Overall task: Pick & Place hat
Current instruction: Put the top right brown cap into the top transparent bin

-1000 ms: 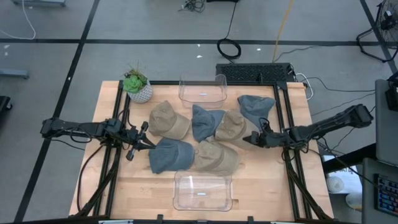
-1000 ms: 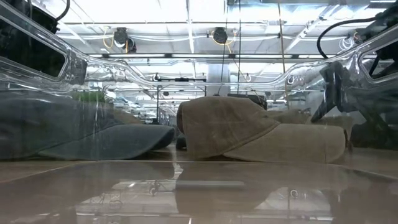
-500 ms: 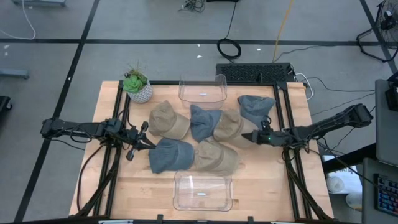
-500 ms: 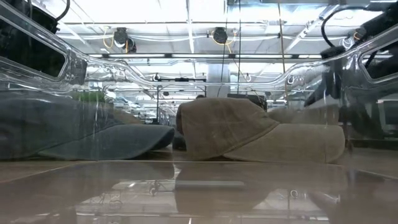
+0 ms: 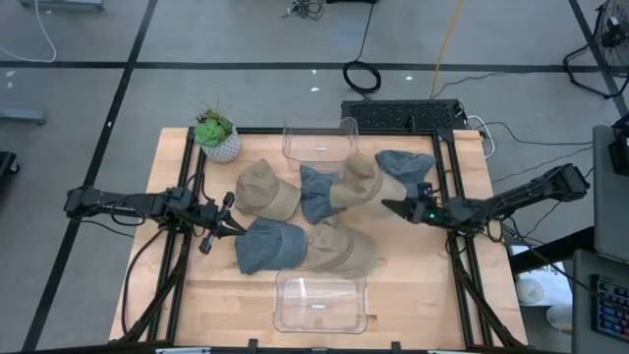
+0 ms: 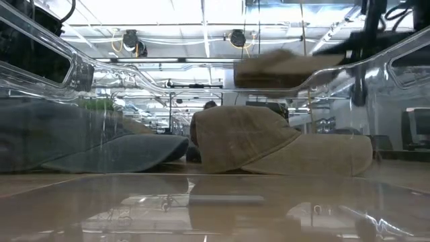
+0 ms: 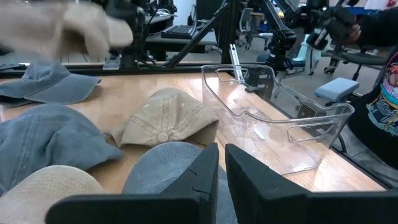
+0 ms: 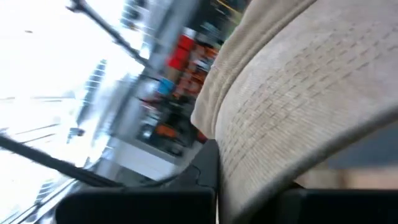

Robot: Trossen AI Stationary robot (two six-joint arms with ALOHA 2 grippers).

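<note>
Fingers of the right gripper were clamped on a tan hat, which hung lifted above the table near its far middle, just in front of the far clear bin and over the blue hat beside it. From the right wrist, the tan fabric filled much of the right half of the view. At table height the lifted hat floated above another tan hat resting on the wood.

Both clear bins held nothing: the far one stood at the table's back edge, the near clear bin at the front edge. Remaining hats lay between them on bare wood, a second blue hat closest to the left gripper.

That left gripper's fingers were pressed together with nothing between them, hovering at the table's left side. A potted plant sat at the far left corner.
</note>
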